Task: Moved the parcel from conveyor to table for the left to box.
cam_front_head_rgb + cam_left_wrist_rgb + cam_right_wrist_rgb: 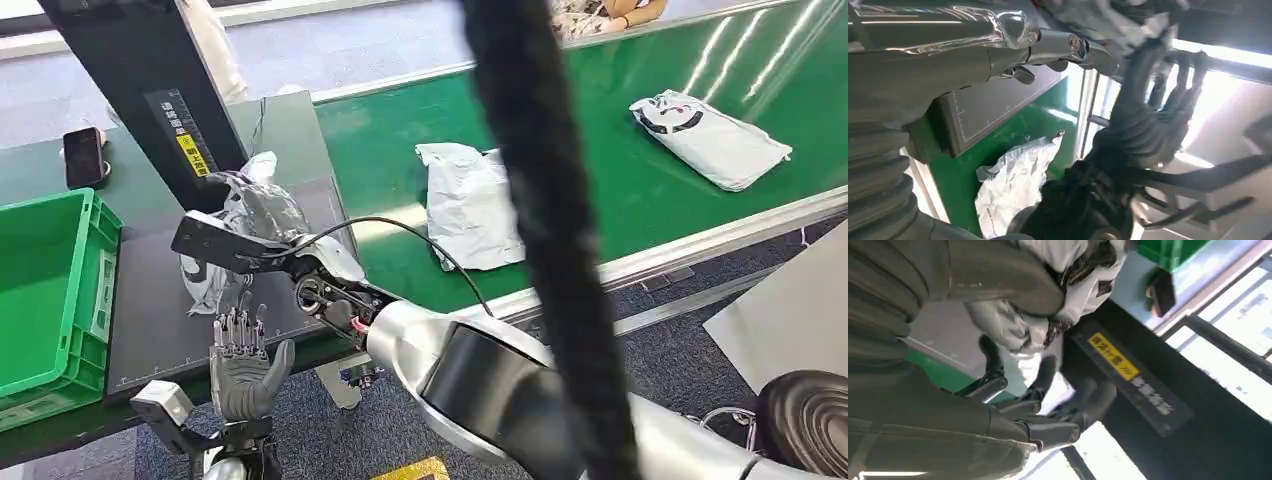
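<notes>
One parcel [245, 215] sits in my right hand [300, 262], seemingly gripped; I raise it upright above the desk [150, 300]. Left hand [243, 365] waits open-fingered.

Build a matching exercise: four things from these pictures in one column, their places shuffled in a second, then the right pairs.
Things:
1. phone
2. green crate
3. parcel with dark print
4. left hand

Places:
A. far along the green conveyor
B. at the table's near edge, fingers up
C. on the table beyond the crate
D. on the table's left end

Pairs: 1-C, 2-D, 3-A, 4-B
</notes>
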